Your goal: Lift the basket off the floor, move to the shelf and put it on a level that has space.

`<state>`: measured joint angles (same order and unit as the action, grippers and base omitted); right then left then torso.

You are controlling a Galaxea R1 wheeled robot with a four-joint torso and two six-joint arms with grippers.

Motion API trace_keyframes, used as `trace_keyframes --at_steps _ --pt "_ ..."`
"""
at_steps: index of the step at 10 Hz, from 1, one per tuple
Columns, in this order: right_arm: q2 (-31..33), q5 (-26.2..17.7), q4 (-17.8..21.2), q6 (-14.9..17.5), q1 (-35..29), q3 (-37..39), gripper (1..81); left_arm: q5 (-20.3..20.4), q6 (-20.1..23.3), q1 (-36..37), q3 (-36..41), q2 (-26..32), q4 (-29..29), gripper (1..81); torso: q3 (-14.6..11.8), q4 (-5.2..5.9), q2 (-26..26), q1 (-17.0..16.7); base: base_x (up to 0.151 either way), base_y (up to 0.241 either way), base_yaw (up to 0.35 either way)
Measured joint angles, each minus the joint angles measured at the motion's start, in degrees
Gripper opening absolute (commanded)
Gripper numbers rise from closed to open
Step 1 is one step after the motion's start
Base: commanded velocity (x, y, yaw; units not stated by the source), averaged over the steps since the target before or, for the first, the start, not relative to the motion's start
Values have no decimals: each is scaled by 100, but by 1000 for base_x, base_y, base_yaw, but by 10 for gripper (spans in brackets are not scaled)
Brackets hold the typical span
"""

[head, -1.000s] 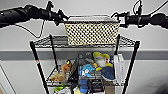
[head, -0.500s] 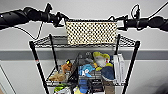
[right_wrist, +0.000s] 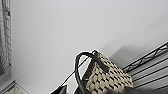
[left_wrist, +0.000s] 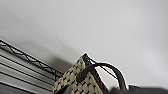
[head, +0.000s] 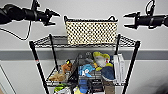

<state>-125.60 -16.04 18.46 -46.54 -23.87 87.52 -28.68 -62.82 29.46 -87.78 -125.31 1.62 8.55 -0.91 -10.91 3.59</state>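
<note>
Both arms have drawn outward since the earlier frame — left gripper [head: 54, 17] and right gripper [head: 129, 20] spread empty, the basket [head: 91, 32] between them atop the shelf [head: 130, 43]. A careless retreat could snag a loop handle [left_wrist: 105, 68] — tipping it.

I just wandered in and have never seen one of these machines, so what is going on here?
A two-armed robot has set a woven basket on the top level of a black wire shelf. The basket stands upright there by itself. The left tool and right tool both hang open in the air on either side of it, touching nothing. Soft toys and white boxes sit on the tier below.
</note>
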Motion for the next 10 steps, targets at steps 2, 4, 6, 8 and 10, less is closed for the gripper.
trace_keyframes --at_steps 2,4,6,8,10 --pt "645 -44 -2 0 -121 -354 811 -2 0 96 429 714 0 811 0 0 0 0 0 0 0" --pt "1330 -201 -7 2 -291 -813 811 -26 0 267 1074 1525 -11 811 0 0 0 0 0 0 0" --pt "1940 -521 -71 2 -313 -1226 811 -194 0 322 1814 2211 -39 811 -2 0 -2 -6 0 0 0" --pt "2477 -1065 -254 0 -313 -1376 811 -621 22 317 2192 2837 -135 811 -5 0 -5 -9 0 0 0" --pt "2693 -1546 -485 0 -300 -1381 811 -1230 406 302 2225 3209 -208 811 -6 0 -9 -13 0 0 0"
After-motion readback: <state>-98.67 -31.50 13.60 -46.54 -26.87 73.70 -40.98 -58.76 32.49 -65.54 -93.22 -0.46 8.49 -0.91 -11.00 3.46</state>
